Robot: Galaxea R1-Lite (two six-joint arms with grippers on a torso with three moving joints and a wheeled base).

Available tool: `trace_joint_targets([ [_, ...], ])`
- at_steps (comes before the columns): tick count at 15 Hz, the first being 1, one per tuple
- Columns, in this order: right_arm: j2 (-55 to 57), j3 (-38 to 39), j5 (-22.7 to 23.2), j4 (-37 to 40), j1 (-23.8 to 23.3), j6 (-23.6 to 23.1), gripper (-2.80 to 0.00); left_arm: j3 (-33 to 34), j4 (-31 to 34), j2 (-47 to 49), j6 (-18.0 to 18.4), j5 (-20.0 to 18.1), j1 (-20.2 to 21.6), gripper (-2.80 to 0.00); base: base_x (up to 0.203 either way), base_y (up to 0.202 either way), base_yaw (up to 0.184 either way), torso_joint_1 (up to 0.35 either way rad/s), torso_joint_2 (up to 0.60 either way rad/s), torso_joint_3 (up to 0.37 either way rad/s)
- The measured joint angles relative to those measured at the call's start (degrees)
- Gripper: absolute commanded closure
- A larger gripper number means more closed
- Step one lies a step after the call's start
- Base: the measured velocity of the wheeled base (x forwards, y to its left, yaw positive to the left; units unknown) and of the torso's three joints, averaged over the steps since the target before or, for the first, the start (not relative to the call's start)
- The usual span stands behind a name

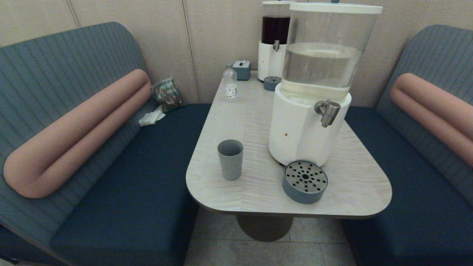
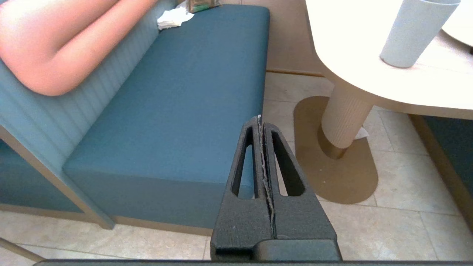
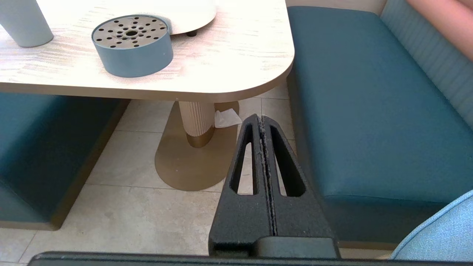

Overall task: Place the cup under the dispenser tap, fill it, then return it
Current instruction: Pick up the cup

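The grey-blue cup (image 1: 230, 159) stands upright and empty near the table's front left, left of the big white-based dispenser (image 1: 306, 129). Its steel tap (image 1: 328, 111) juts out above the round grey-blue drip tray (image 1: 305, 181) with a perforated metal top. Neither arm shows in the head view. My left gripper (image 2: 259, 119) is shut, low beside the left bench, with the cup (image 2: 414, 33) up on the table beyond it. My right gripper (image 3: 261, 117) is shut too, below the table's front right corner, with the drip tray (image 3: 133, 46) and the cup (image 3: 24, 22) above and beyond.
A small clear bottle (image 1: 230, 87), a grey tissue box (image 1: 242, 69), a dark-liquid dispenser (image 1: 274, 40) and a second small tray (image 1: 272, 83) stand at the table's back. Blue benches (image 1: 122, 192) flank the table (image 1: 351, 195). The table pedestal (image 3: 196, 122) stands on the tiled floor.
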Motion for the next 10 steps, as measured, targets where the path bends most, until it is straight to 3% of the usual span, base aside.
trace_joint_targets([
  [10,0.00,0.00,0.00,0.02,0.00,-0.02,0.00,0.00,-0.02,0.00,-0.22,0.02,0.00,0.00,0.000,0.000,0.000,0.000,0.00,0.000],
])
